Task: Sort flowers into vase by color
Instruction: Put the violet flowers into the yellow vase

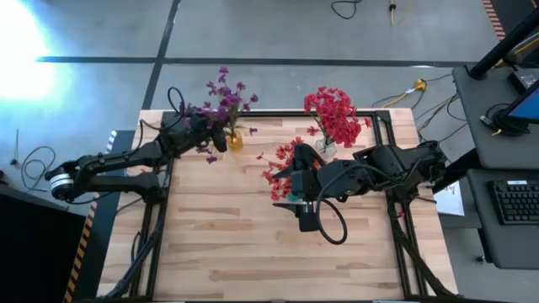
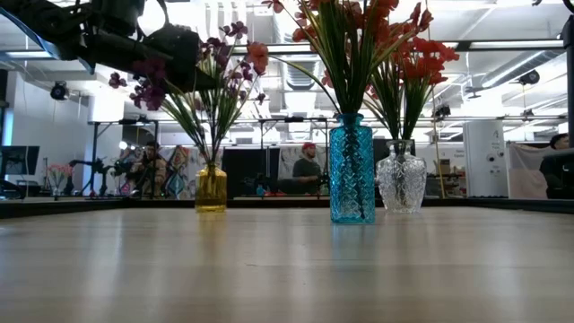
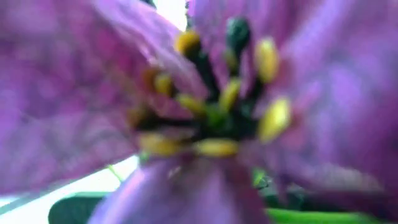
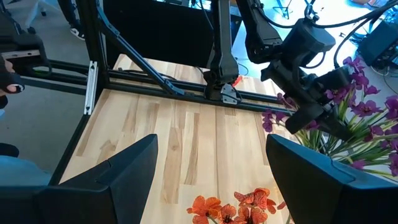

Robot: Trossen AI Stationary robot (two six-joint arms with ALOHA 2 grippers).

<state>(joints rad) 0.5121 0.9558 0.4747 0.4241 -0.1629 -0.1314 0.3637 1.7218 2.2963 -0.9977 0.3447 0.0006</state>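
Wooden-plank table (image 1: 253,244): right hand (image 4: 211,180) wide over red flowers (image 4: 233,208); left hand's grip unclear.

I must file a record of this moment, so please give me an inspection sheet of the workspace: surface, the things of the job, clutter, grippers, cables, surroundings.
Surface: light wooden table, bare in front.
Job's things: purple flowers in a yellow vase; red flowers in a clear vase; more red flowers in a blue vase.
Clutter: nothing seen.
Grippers: left gripper among the purple flowers, fingers hidden; right gripper open, above the blue vase's red flowers.
Cables: black loop at the right arm; cables on the floor behind the table.
Surroundings: desk with keyboard on the right; people far behind.
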